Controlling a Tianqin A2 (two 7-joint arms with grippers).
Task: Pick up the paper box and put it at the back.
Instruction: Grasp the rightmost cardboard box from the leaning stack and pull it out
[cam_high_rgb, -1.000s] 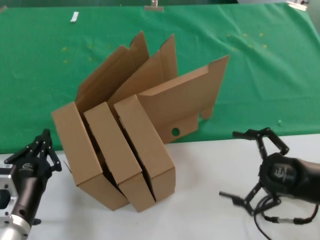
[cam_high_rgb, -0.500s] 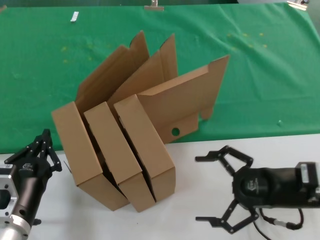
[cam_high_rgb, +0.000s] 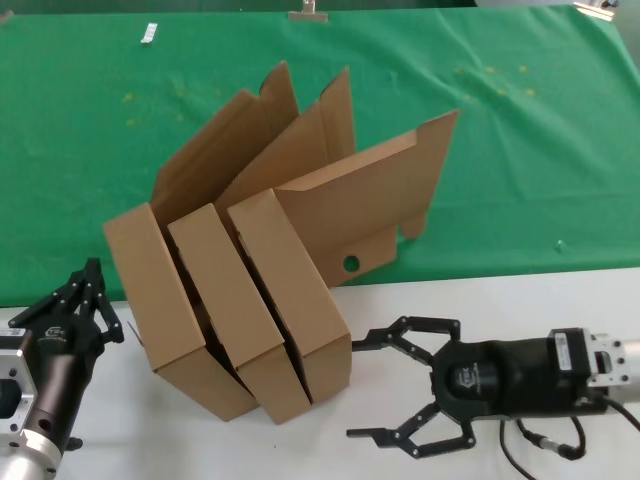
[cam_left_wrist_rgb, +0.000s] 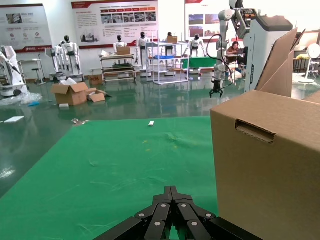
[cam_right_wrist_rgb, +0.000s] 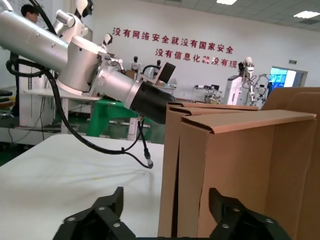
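White tabletop (cam_high_rgb: 560, 290): right gripper (cam_high_rgb: 385, 385) spread, level, facing paper box (cam_high_rgb: 290, 300).

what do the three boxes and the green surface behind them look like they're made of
The paper box and the other two boxes: plain brown matte cardboard, judging by folded flaps and raw cut edges. The back: apparently green cloth, dull, with soft wrinkles.

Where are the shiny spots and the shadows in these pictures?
Left wrist view: the hall floor shines with reflected light. Right wrist view: the ceiling lamps glare bright. Head view: even light, with dark shadow only in the gaps between the paper boxes.
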